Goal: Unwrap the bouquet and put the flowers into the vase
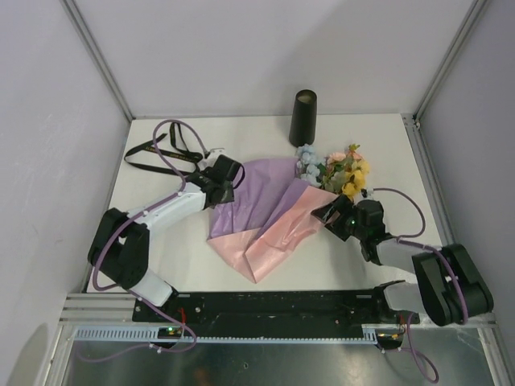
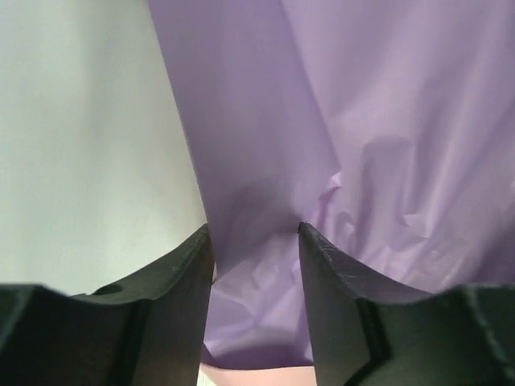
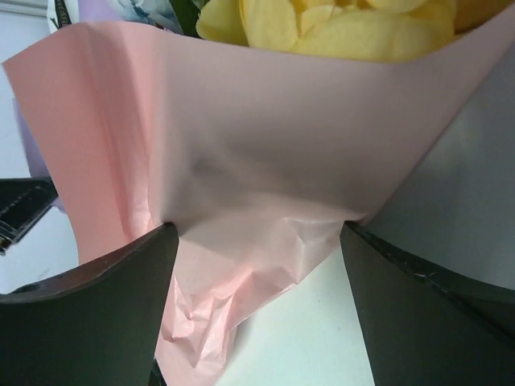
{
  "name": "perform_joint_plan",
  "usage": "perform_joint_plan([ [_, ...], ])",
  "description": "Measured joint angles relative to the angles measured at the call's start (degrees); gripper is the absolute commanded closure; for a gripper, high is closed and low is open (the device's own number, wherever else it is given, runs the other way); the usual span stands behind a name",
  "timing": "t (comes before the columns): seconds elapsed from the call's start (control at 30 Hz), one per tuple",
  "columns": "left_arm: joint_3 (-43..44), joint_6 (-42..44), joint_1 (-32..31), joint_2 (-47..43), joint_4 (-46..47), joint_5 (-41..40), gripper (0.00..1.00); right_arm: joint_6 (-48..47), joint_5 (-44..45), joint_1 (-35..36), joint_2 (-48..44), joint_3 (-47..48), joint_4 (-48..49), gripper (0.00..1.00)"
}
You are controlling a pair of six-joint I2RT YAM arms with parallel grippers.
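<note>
The bouquet lies loosened on the white table, its purple sheet (image 1: 256, 191) and pink sheet (image 1: 278, 232) still partly folded. The flowers (image 1: 338, 169) lie at the sheets' far right end, just below the upright black vase (image 1: 303, 117). My left gripper (image 1: 222, 183) is at the purple sheet's left edge. Its jaws are open, with a fold of purple paper (image 2: 322, 121) running between the fingers (image 2: 253, 229). My right gripper (image 1: 327, 212) is open wide around the pink paper (image 3: 265, 121) below the flowers. A yellow bloom (image 3: 346, 24) shows just past the paper's rim.
The black ribbon (image 1: 161, 153) lies loose on the table at the far left, behind the left arm. Grey walls and metal posts close in the table on three sides. A black rail (image 1: 273, 305) runs along the near edge.
</note>
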Motion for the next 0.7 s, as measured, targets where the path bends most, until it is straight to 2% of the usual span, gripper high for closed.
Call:
perform_joint_plan([
  [0.17, -1.2, -2.3, 1.4, -0.8, -2.3, -4.8, 0.26, -0.8, -2.1, -2.2, 5.4, 2.3, 3.3, 0.17],
  [0.43, 0.1, -2.2, 1.0, -10.8, -2.8, -7.0, 0.17, -4.0, -3.4, -5.0, 9.2, 5.4, 6.1, 0.23],
  [0.53, 2.6, -0.5, -0.3, -13.0, -2.6, -5.0, 0.15, -4.5, -3.7, -5.1, 10.3, 6.4, 7.1, 0.24],
  [0.7, 6.8, 4.5, -4.4, -12.1, -0.7, 4.0, 0.13, -4.7, -4.2, -5.4, 11.5, 8.3, 7.4, 0.25],
])
